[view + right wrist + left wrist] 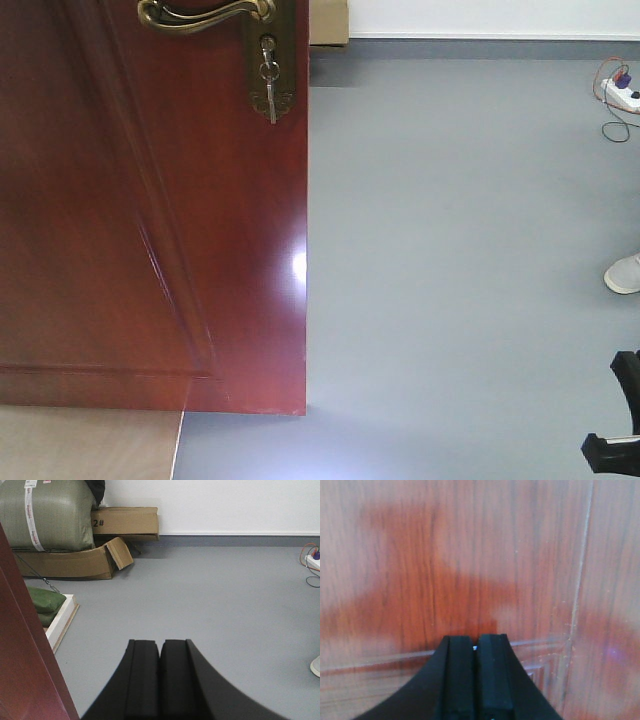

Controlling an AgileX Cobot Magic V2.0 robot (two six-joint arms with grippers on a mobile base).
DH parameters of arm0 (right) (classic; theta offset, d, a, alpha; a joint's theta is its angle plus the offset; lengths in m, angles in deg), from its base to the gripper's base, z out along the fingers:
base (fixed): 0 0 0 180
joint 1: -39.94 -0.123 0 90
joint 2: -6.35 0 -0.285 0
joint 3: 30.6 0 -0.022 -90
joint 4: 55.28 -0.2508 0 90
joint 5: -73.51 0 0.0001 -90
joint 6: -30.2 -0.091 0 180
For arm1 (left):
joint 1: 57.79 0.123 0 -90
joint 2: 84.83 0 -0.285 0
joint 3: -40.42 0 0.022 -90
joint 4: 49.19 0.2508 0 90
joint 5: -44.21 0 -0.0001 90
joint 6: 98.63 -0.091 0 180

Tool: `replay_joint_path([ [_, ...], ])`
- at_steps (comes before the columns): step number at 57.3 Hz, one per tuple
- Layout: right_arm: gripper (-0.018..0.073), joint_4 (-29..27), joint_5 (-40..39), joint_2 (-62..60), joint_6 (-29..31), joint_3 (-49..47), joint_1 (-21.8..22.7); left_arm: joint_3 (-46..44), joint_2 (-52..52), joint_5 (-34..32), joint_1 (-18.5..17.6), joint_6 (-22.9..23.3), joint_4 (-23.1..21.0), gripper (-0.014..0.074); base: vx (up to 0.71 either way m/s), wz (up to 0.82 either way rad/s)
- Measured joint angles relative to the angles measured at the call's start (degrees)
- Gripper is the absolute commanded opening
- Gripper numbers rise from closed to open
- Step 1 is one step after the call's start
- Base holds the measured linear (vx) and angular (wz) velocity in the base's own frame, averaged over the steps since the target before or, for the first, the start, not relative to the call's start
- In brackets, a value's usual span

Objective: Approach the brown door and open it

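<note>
The brown door (150,220) fills your left side, its brass handle (205,12) jutting out near the edge. To its right you have open grey floor (460,260). Far off, cardboard boxes (90,545) and a green sack (47,515) line the wall; a power strip (622,95) lies right.

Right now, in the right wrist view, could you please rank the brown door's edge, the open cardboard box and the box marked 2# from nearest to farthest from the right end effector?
1. Glossy reddish-brown wooden door: at the left, beside the shut right end effector.
2. Open, flattened brown cardboard box: farther back on the grey floor, left.
3. Brown cardboard box marked 2#: farthest, against the white wall.
</note>
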Motion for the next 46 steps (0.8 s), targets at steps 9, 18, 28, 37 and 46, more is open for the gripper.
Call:
replay_joint_path([
  [9, 0.0000, 0.0, 0.0, 0.0, 0.0, 0.0, 0.0, 0.0, 0.0, 0.0, 0.0, 0.0, 0.0, 0.0036, 0.00, 0.00],
  [18, 0.0000, 0.0, 0.0, 0.0, 0.0, 0.0, 0.0, 0.0, 0.0, -0.2, 0.0, 5.3, 5.4, 0.0036, 0.00, 0.00],
  [28, 0.0000, 0.0, 0.0, 0.0, 0.0, 0.0, 0.0, 0.0, -0.1, -1.6, 0.0, 23.8, 22.7, 0.0036, 0.00, 0.00],
  [37, 0.0000, 0.0, 0.0, 0.0, 0.0, 0.0, 0.0, 0.0, 0.1, -3.9, 0.0, 45.7, 42.5, 0.0036, 0.00, 0.00],
  [46, 0.0000, 0.0, 0.0, 0.0, 0.0, 0.0, 0.0, 0.0, 0.1, -6.3, 0.0, 67.6, 62.9, 0.0036, 0.00, 0.00],
])
